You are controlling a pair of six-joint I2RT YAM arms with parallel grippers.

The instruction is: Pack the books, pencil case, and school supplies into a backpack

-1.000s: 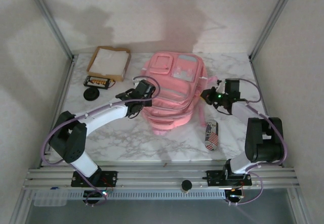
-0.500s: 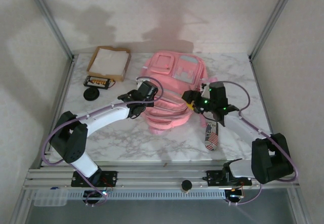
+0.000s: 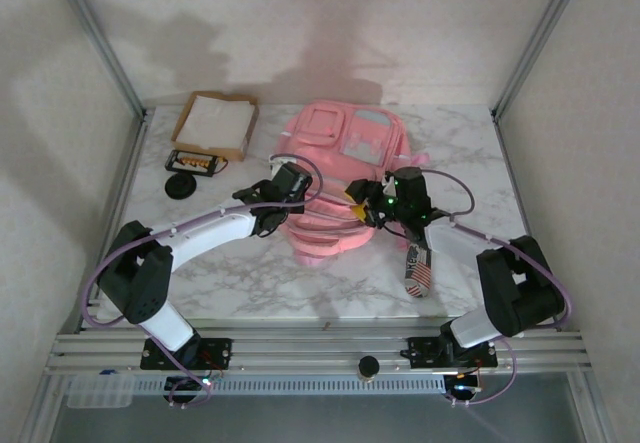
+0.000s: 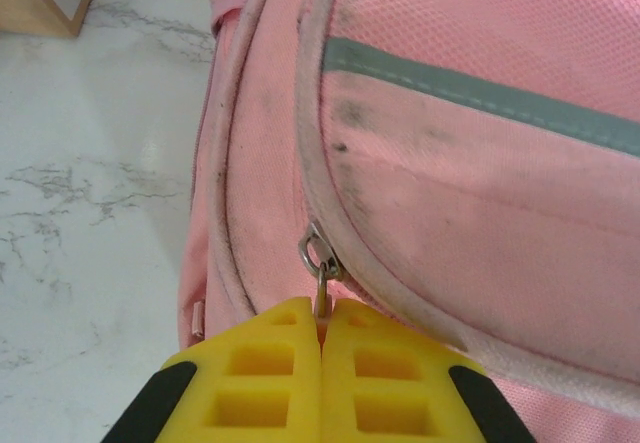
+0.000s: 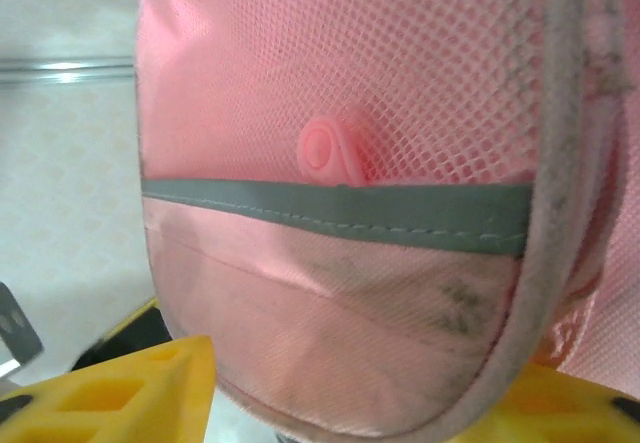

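The pink backpack (image 3: pixel 340 153) lies flat in the middle of the marble table. My left gripper (image 3: pixel 282 211) is at its left edge, shut on the metal zipper pull (image 4: pixel 320 263) of a front pocket, as the left wrist view (image 4: pixel 322 328) shows. On the bag's right side my right gripper (image 3: pixel 362 203) is open, its yellow fingers (image 5: pixel 150 378) standing either side of a rounded pocket (image 5: pixel 340 293) with a grey band. A flag-patterned pencil case (image 3: pixel 417 268) lies right of the bag. The books are out of view.
A shallow cardboard tray (image 3: pixel 215 125) with a white sheet sits at the back left. In front of it are a small black holder with orange items (image 3: pixel 194 162) and a black round object (image 3: pixel 180 184). Metal frame posts stand at the back corners.
My right arm has swung left from the table's right side to the backpack, and its jaws have opened around the pocket. The left gripper has stayed on the zipper pull.
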